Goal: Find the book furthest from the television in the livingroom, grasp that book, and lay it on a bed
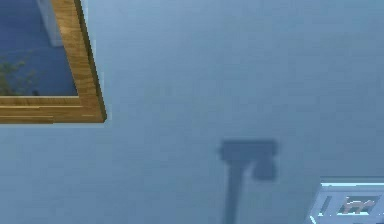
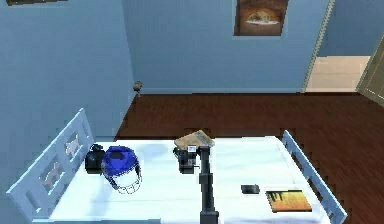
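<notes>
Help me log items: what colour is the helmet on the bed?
Blue helmet, best in the arm side view.

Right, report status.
Gripper out across bed, hold unclear. Tan book at gripper's far end. Blue helmet alongside; second book near bed's corner.

On the bed (image 2: 250, 155), a book (image 2: 196, 137) lies just beyond the fingers (image 2: 182, 152); a helmet (image 2: 122, 167) to their left, a second book (image 2: 288, 200) right.

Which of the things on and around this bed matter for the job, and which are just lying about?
Job: tan book at the arm's far end, likely the one to lay down; bed.
Lying about: blue helmet; black lump beside it; small black block; yellow book; wall picture.
</notes>
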